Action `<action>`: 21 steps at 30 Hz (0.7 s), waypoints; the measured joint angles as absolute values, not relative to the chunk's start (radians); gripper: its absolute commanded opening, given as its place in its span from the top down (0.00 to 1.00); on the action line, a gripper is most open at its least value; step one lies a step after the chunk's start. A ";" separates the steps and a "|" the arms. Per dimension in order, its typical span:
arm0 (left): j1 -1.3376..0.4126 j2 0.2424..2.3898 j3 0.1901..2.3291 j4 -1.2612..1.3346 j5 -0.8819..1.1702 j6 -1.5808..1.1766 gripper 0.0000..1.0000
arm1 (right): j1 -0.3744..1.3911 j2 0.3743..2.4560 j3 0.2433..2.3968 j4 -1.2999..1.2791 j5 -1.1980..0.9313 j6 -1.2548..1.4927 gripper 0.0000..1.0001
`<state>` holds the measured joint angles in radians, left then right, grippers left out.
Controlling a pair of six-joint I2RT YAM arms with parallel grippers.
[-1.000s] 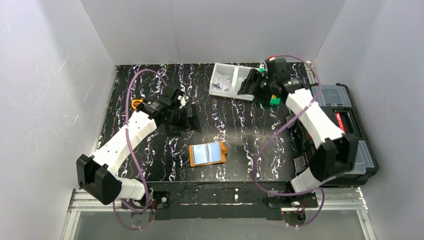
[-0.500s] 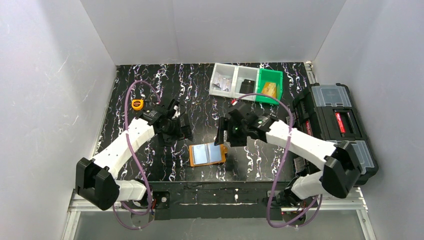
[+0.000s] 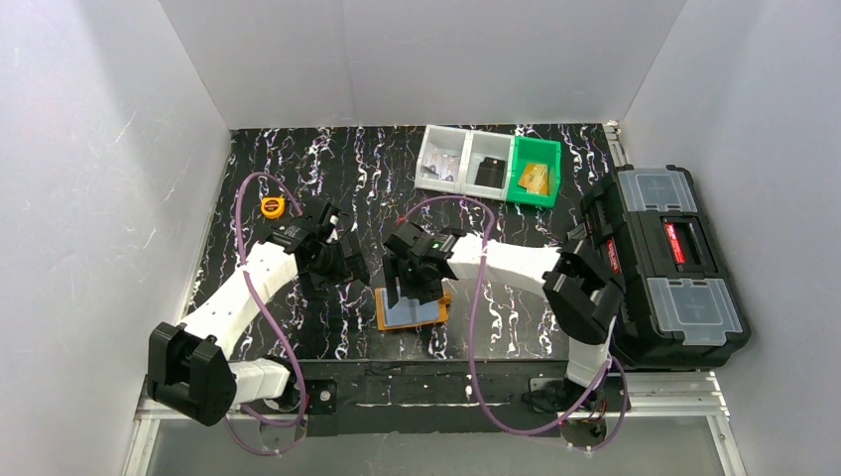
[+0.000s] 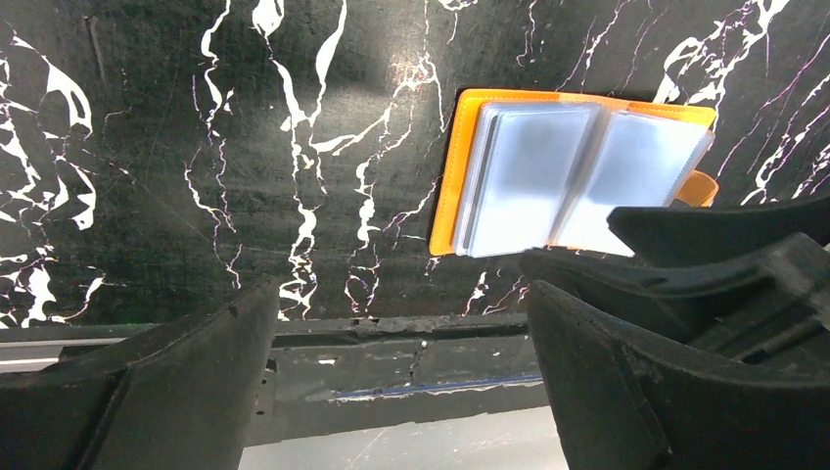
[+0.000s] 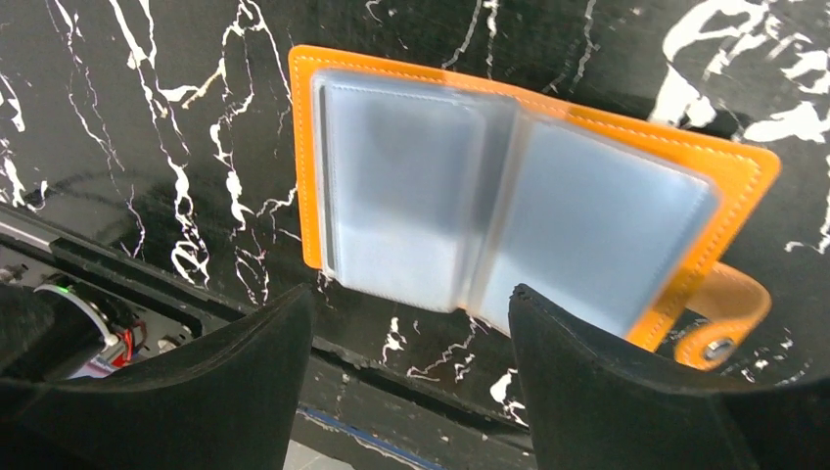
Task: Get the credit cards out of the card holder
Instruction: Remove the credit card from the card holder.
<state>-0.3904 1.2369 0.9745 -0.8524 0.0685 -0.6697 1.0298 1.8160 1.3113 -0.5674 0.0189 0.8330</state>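
Note:
The orange card holder [image 3: 423, 314] lies open and flat on the black marbled table near the front edge. Its clear pockets show pale blue-white cards [image 5: 411, 186] inside, also seen in the left wrist view [image 4: 529, 176]. The holder's closure tab [image 5: 729, 313] points right. My right gripper [image 3: 405, 288] hovers open and empty over the holder's far left part; in its own view the gripper [image 5: 411, 382] has its fingers spread just off the holder's [image 5: 754, 166] near edge. My left gripper [image 3: 347, 266] is open and empty, just left of the holder [image 4: 460, 127].
A yellow-orange tape measure [image 3: 271, 206] lies at the back left. Two grey bins [image 3: 466, 159] and a green bin [image 3: 536, 171] stand at the back; the middle one holds a dark flat thing [image 3: 487, 172]. A black toolbox [image 3: 664, 263] sits at the right.
My right arm has swung from the back bins down and left to above the card holder. My left gripper has shifted a little nearer the holder.

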 measured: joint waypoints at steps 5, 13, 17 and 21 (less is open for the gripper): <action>-0.385 1.237 0.965 -0.839 0.082 -0.669 0.02 | 1.047 1.889 1.376 -0.587 0.027 0.815 0.22; -0.377 1.237 0.956 -0.828 0.097 -0.668 0.02 | 1.058 1.979 1.430 -0.634 0.039 0.788 0.23; -0.374 1.241 0.956 -0.815 0.106 -0.669 0.02 | 1.067 1.995 1.451 -0.652 0.047 0.775 0.32; -0.374 1.243 0.952 -0.807 0.116 -0.669 0.02 | 1.068 2.000 1.452 -0.657 0.052 0.761 0.47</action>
<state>-0.3740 1.2430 0.9520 -0.8066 0.1158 -0.6689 1.0676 2.0003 1.4525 -0.6575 0.0521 0.7612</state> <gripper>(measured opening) 0.981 0.618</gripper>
